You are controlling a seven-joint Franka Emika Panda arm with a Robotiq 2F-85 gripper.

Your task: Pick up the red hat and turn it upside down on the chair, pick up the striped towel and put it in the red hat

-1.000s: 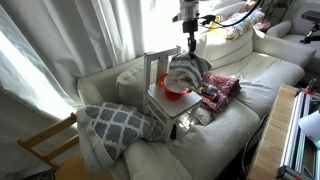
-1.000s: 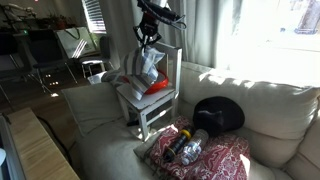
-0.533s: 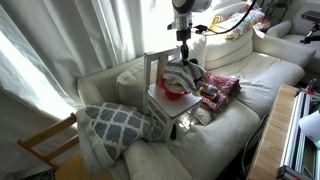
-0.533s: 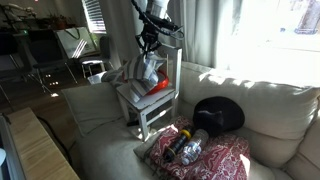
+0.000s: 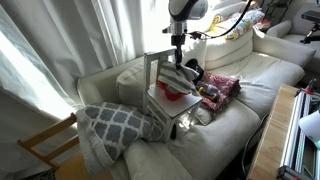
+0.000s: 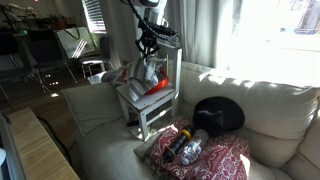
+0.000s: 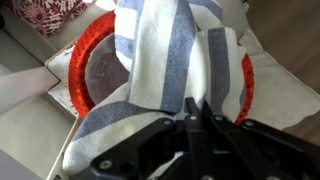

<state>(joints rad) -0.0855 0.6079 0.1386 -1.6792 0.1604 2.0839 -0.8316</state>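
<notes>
The red hat (image 7: 95,45) lies upside down on the small white chair (image 5: 170,108) that stands on the sofa; it also shows in both exterior views (image 5: 170,96) (image 6: 158,87). The striped towel (image 7: 165,50), white with blue-grey stripes, hangs from my gripper (image 7: 197,108) and drapes into the hat's opening. It shows in both exterior views (image 5: 176,78) (image 6: 148,70). My gripper (image 5: 178,62) (image 6: 148,50) is shut on the towel's top, just above the hat.
The chair stands on a cream sofa (image 5: 240,90). A grey patterned cushion (image 5: 112,122) lies beside it, a red patterned cloth with objects (image 6: 195,150) and a black hat (image 6: 218,112) on the other side. Curtains hang behind. A wooden table edge (image 6: 30,145) is near.
My gripper has moved down and sideways with the towel; the towel's lower end now bunches more into the red hat.
</notes>
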